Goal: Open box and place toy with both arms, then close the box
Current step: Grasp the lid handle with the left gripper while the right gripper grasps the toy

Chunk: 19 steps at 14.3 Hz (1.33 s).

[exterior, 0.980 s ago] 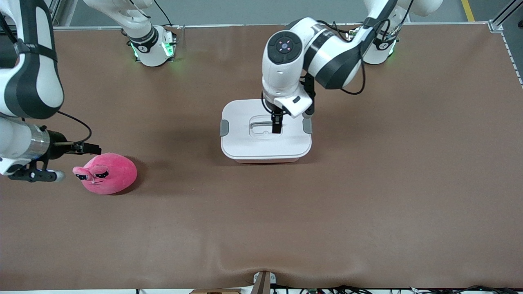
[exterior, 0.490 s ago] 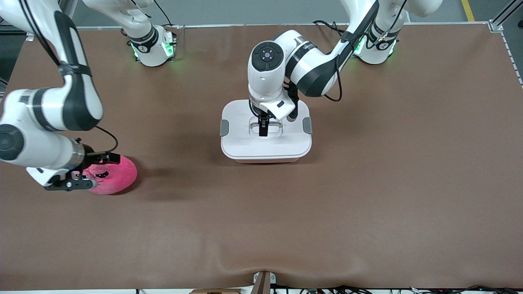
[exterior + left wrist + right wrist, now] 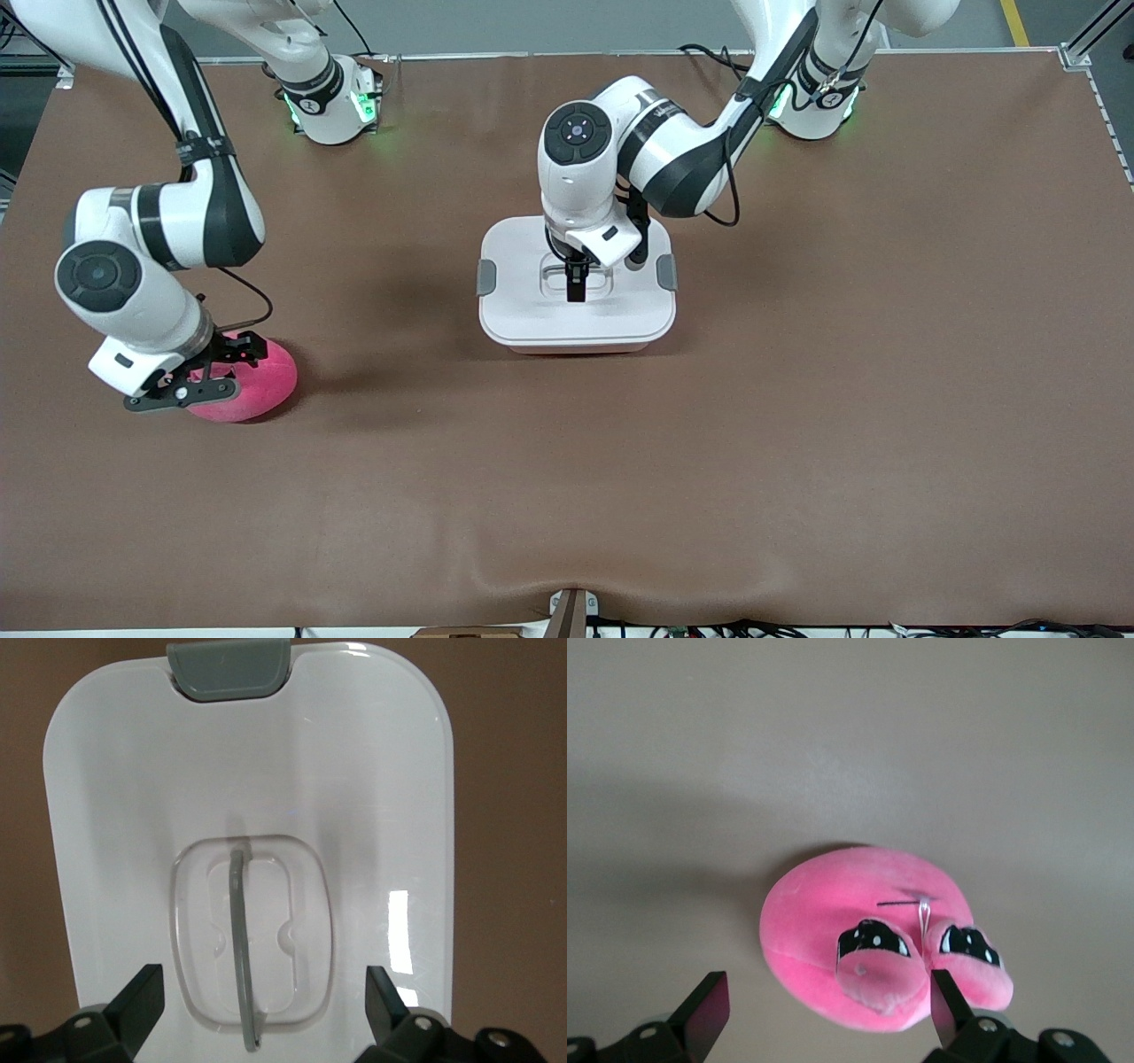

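Observation:
The box [image 3: 530, 317] stands mid-table with its white lid on and grey side clips [image 3: 486, 276] down; the pink tub shows only as a thin strip under the lid. My left gripper [image 3: 576, 285] hangs open just over the recessed centre handle [image 3: 239, 939], a finger [image 3: 142, 1001] on either side of it, not touching. The pink plush toy [image 3: 264, 381] lies toward the right arm's end of the table, nearer the front camera than the box. My right gripper [image 3: 190, 385] is open just above it; in the right wrist view the toy [image 3: 859, 930] lies between the fingers [image 3: 704, 1005].
The brown table mat [image 3: 797, 399] has a raised wrinkle near its front edge [image 3: 567, 580]. Both arm bases [image 3: 332, 102] stand along the edge farthest from the front camera. A small bracket [image 3: 569, 610] sits at the middle of the front edge.
My right arm swung in from the table's end and brought its gripper down over the toy. My left gripper shifted along the lid to the middle of the handle.

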Tool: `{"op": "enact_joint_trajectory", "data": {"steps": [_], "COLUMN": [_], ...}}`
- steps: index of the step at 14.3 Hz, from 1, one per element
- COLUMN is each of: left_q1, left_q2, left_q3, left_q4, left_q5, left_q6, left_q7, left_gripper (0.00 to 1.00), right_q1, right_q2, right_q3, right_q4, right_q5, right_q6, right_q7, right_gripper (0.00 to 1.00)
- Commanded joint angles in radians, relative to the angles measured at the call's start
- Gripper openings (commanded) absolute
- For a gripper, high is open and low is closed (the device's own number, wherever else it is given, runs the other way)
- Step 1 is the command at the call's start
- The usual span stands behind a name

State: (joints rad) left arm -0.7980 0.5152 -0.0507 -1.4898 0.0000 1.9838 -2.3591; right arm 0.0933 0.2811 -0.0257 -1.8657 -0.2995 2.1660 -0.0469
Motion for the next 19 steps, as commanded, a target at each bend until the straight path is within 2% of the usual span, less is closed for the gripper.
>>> {"op": "enact_joint_trajectory", "data": {"steps": [1,4,7,8,9,10,11,12,13,14,17,19], "left_q1": [-0.018,-0.026,-0.032,-0.033,-0.033,-0.033,-0.033,-0.033,-0.033,-0.033,-0.033,-0.033], "left_q2": [-0.009,-0.014,-0.021,-0.024,-0.026,-0.029,-0.035,-0.044,-0.052,-0.056,-0.058,-0.060], "left_q3": [0.005,0.005,0.005,0.005,0.003,0.003,0.002,0.002,0.002,0.002,0.002,0.002], "left_q4": [-0.043,-0.072,-0.093,-0.095,-0.096,-0.105,-0.119,-0.133,-0.141,-0.148,-0.152,-0.150], "left_q5": [0.038,0.040,0.047,0.049,0.049,0.049,0.051,0.061,0.070,0.071,0.071,0.071], "left_q6": [0.032,0.053,0.070,0.081,0.090,0.090,0.092,0.093,0.093,0.093,0.093,0.093], "left_q7": [-0.048,-0.061,-0.069,-0.069,-0.071,-0.071,-0.069,-0.071,-0.071,-0.071,-0.072,-0.072], "left_gripper": [1.00,1.00,0.98,0.83,0.78,0.78,0.71,0.59,0.54,0.46,0.19,0.12], "right_q1": [-0.053,-0.089,-0.090,-0.089,-0.089,-0.086,-0.083,-0.083,-0.083,-0.083,-0.086,-0.086], "right_q2": [-0.072,-0.072,-0.071,-0.071,-0.069,-0.069,-0.069,-0.069,-0.069,-0.069,-0.066,-0.065], "right_q3": [0.003,0.004,0.004,0.004,0.004,0.004,0.004,0.004,0.004,0.004,0.004,0.004], "right_q4": [-0.148,-0.200,-0.208,-0.208,-0.210,-0.213,-0.216,-0.216,-0.216,-0.216,-0.216,-0.216], "right_q5": [-0.030,-0.029,-0.027,-0.027,-0.027,-0.027,-0.027,-0.027,-0.027,-0.027,-0.027,-0.027], "right_q6": [0.141,0.215,0.222,0.224,0.224,0.224,0.224,0.224,0.224,0.225,0.225,0.225], "right_q7": [-0.106,-0.181,-0.197,-0.198,-0.200,-0.200,-0.200,-0.200,-0.200,-0.200,-0.200,-0.200], "right_gripper": [1.00,1.00,1.00,1.00,1.00,1.00,1.00,0.92,0.82,0.76,0.76,0.76]}}
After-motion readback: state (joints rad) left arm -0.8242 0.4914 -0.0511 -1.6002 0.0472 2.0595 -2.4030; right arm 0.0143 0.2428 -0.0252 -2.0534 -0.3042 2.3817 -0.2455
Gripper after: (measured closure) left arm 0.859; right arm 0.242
